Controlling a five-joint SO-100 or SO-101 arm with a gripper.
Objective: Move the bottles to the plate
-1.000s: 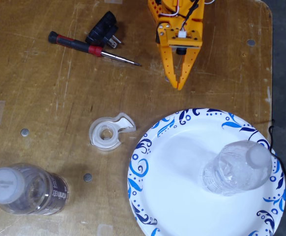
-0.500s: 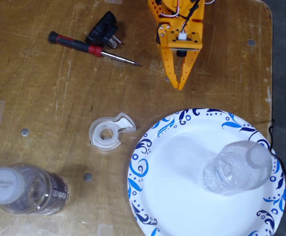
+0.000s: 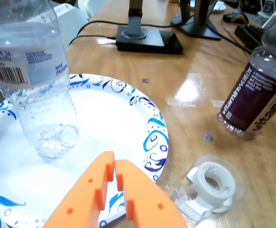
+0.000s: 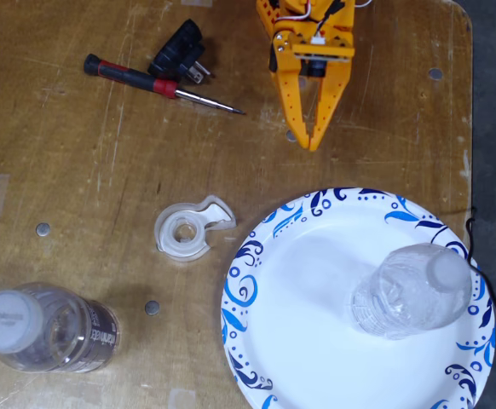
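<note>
Hand (image 4: 314,141) above scuffed wooden table (image 4: 77,170)

Pincer (image 4: 314,143): bright orange printed plastic throughout, formed of 2 long tapering fingers (image 3: 128,190) that narrow to blunt tips. Small round holes dot the finger faces in the wrist view. In the fixed view, a black block sits in the orange housing behind them, with thin red and white wires above.

Plate (image 4: 256,341) and labelled bottle (image 3: 256,95) cut by edges.
</note>
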